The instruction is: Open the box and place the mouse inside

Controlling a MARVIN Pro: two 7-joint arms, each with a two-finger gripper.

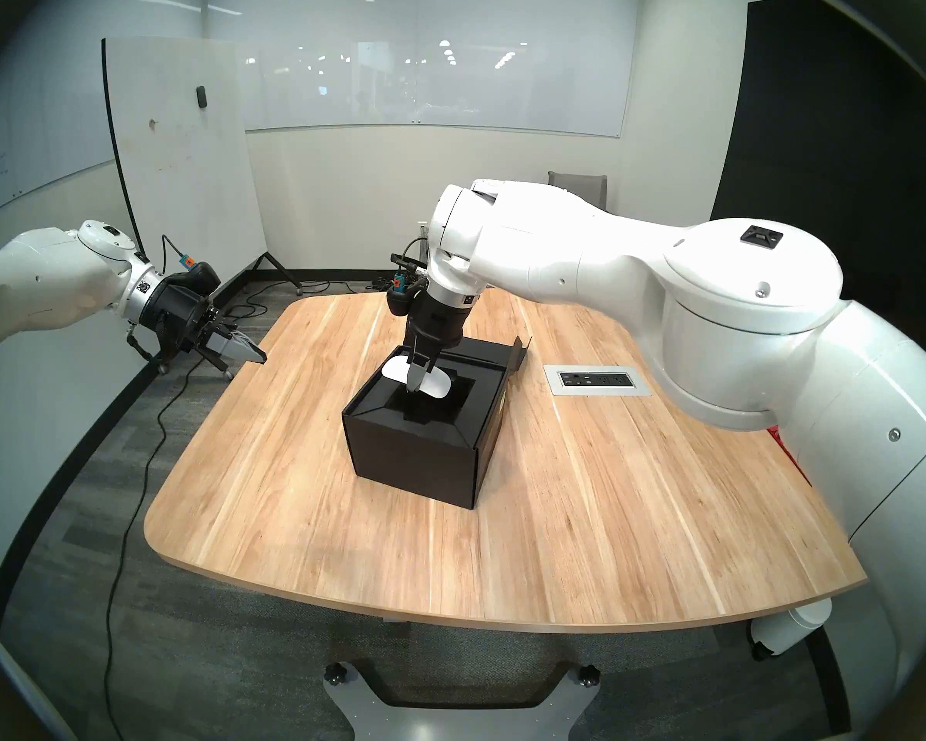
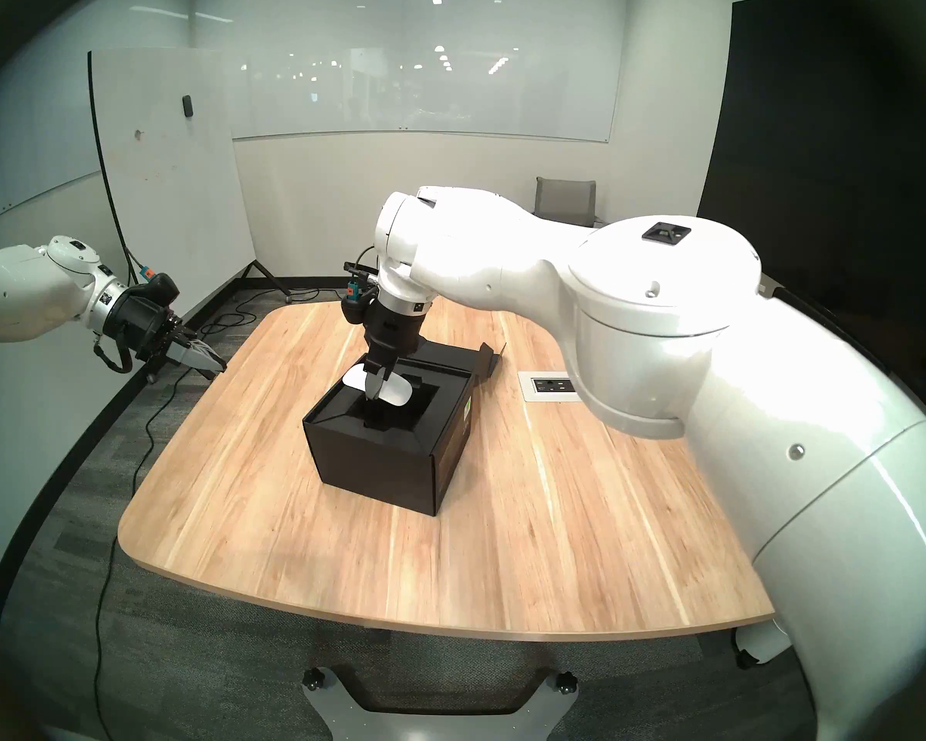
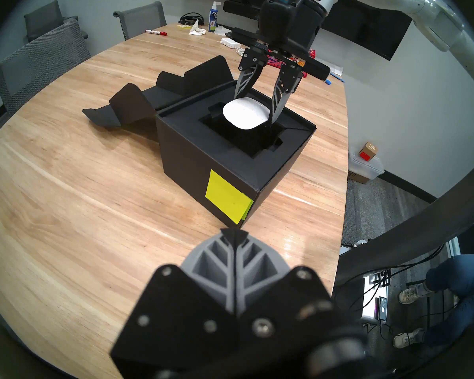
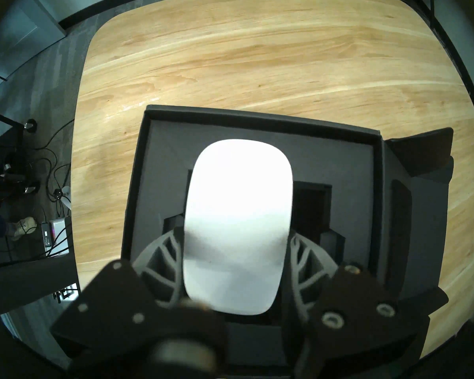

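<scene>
Your right tool (image 3: 260, 113) grips the mouse (image 3: 244, 116) above the box (image 3: 230, 162); lower it level into the recess. Left tool (image 3: 234, 233) is clenched, empty.

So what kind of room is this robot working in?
Most likely an office meeting room: a long wooden conference table with a built-in power outlet panel, grey office chairs along it, and a whiteboard on a stand in the corner.
</scene>
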